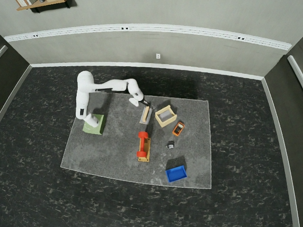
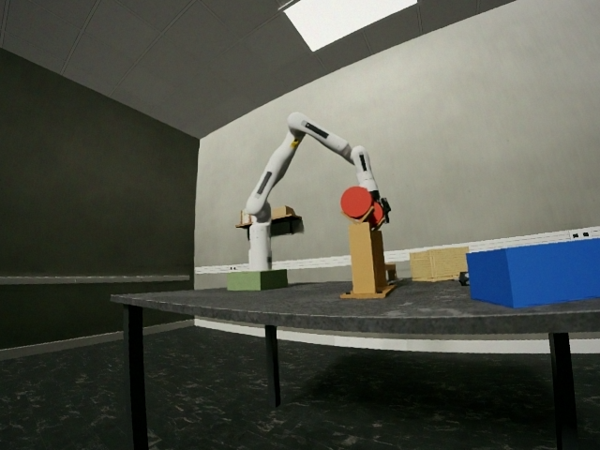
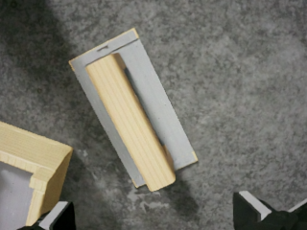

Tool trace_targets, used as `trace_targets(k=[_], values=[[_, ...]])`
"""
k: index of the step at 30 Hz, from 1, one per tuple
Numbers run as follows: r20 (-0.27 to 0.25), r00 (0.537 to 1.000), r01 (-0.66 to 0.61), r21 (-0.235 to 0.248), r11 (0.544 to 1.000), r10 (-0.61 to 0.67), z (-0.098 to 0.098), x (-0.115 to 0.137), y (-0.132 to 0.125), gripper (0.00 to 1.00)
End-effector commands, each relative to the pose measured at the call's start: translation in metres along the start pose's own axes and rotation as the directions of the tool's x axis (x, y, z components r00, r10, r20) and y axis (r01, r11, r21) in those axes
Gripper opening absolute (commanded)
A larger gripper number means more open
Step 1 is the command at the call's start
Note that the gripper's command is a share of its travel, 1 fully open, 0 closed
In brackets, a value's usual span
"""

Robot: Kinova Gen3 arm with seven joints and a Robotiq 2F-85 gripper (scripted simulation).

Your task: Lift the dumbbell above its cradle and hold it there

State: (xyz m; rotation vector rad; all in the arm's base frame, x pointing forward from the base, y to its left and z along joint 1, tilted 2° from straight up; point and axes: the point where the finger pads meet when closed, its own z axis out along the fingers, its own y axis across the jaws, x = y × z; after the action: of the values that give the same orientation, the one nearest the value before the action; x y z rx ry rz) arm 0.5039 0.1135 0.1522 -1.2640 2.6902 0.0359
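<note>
The red dumbbell (image 1: 142, 144) (image 2: 355, 202) lies in its tall wooden cradle (image 1: 147, 147) (image 2: 367, 259) near the middle of the grey mat (image 1: 110, 151). My gripper (image 1: 147, 104) (image 3: 154, 215) is open and empty. It hangs well behind the dumbbell, over a wooden block (image 1: 146, 113) (image 3: 129, 125) that lies on a grey plate (image 3: 155, 103). The wrist view shows the two fingertips at the bottom corners, with mat between them. The dumbbell is not in the wrist view. In the exterior view the dumbbell hides most of the gripper.
An open wooden box (image 1: 159, 120) (image 2: 438, 262) (image 3: 38, 153) stands right of the block. An orange device (image 1: 178, 128) and a small black object (image 1: 170, 145) lie right of the cradle. A blue bin (image 1: 175, 173) (image 2: 532, 271) sits at the front right. The arm's green base (image 1: 94, 126) (image 2: 256, 279) is at the left.
</note>
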Motion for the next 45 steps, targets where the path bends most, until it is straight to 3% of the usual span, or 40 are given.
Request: trace_targets(k=[1, 7, 11, 15, 16, 17, 19, 23, 24, 34, 36, 45], values=[[-0.016, 0.997, -0.081, 0.011, 0.997, 0.082, -0.010, 0.011, -0.008, 1.00], [-0.056, 0.960, -0.273, 0.018, 0.962, 0.274, -0.023, 0.037, -0.018, 1.00], [-0.088, 0.897, -0.433, 0.033, 0.901, 0.434, -0.034, 0.059, -0.025, 1.00], [-0.115, 0.799, -0.589, 0.056, 0.807, 0.591, -0.047, 0.083, -0.030, 1.00], [-0.115, 0.799, -0.589, 0.056, 0.807, 0.591, -0.047, 0.083, -0.030, 1.00], [-0.122, 0.769, -0.626, 0.062, 0.778, 0.628, -0.051, 0.089, -0.031, 1.00], [-0.122, 0.769, -0.626, 0.062, 0.778, 0.628, -0.051, 0.089, -0.031, 1.00], [-0.142, 0.627, -0.762, 0.093, 0.641, 0.766, -0.065, 0.113, -0.034, 1.00], [-0.142, 0.627, -0.762, 0.093, 0.641, 0.766, -0.065, 0.113, -0.034, 1.00], [-0.168, 0.824, -0.540, 0.056, 0.840, 0.541, -0.076, 0.130, -0.077, 1.00], [-0.168, 0.824, -0.540, 0.056, 0.840, 0.541, -0.076, 0.130, -0.077, 1.00], [-0.182, 0.937, -0.300, 0.015, 0.954, 0.298, -0.086, 0.151, -0.115, 1.00]])
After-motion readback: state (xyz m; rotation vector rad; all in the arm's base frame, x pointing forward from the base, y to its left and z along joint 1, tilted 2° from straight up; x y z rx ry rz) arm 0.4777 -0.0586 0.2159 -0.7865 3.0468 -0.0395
